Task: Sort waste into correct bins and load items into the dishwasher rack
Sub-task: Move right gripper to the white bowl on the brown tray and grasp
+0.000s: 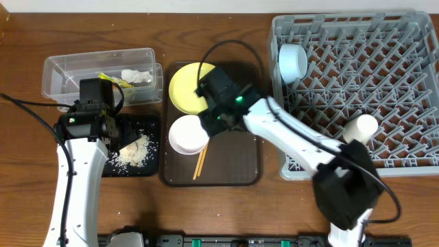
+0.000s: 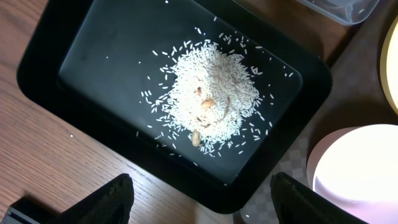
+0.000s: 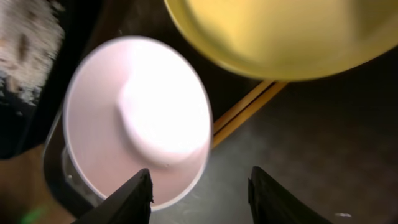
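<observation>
Toward the left edge of the desk, left gripper (image 2: 202,186) poised above the shallow black tray (image 2: 43,68), fingers (image 2: 112,199) spread wide and gripping nothing. Heaped in the middle of that tray: white rice (image 2: 208,93), a few brownish bits mixed in, stray grains scattered around it. Just beyond the tray, near the far left corner: clear plastic tub (image 1: 55,75), holding the snack wrapper (image 1: 113,80) and the crumpled white tissue (image 1: 137,75) side by side.

At the middle of the desk, dark brown serving tray (image 1: 236,161), bearing the yellow plate (image 1: 182,86) at its far end, the white bowl (image 1: 186,135) just nearer, and the two wooden chopsticks (image 1: 200,163) lying together, slanting from the bowl's edge toward the near edge of the desk. Right gripper (image 3: 199,186) low over the serving tray, jaws parted and unclenched, the white bowl's rim reaching into the gap beside one of the fingers (image 3: 134,199); contact with the bowl impossible to tell.

Along the right edge, grey dishwasher rack (image 1: 411,163), with the light blue bowl (image 1: 293,62) tilted up on its edge at the rack's far left corner and the small pale cup (image 1: 360,128) among the pegs toward the rack's near side.
</observation>
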You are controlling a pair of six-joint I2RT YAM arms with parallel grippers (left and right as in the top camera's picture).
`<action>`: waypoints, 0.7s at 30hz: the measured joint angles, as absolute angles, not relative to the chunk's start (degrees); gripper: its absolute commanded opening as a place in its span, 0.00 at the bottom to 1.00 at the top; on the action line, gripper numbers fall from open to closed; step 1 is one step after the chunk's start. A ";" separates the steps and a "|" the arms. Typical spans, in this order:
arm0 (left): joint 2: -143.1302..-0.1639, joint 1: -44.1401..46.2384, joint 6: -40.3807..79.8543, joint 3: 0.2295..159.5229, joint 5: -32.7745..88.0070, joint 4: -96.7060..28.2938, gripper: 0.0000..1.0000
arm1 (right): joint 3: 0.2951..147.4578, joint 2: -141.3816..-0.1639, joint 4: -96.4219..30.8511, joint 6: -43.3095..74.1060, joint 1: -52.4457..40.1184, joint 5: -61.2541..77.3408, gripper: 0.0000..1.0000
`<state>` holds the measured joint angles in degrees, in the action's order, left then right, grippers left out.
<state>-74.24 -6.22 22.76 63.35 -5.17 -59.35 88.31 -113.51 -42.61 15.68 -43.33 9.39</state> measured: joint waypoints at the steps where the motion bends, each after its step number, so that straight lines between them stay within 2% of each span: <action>1: -74.24 -6.22 22.76 63.35 -5.17 -59.35 0.73 | 88.31 -114.41 -42.61 16.43 -43.77 9.08 0.41; 10: -74.24 -6.22 22.94 63.35 -5.39 -59.37 0.73 | 88.01 -118.89 -42.28 22.11 -44.60 6.02 0.01; 21: -74.24 -6.22 22.94 63.35 -5.56 -59.40 0.73 | 88.01 -118.37 -41.34 22.96 -42.94 3.44 0.01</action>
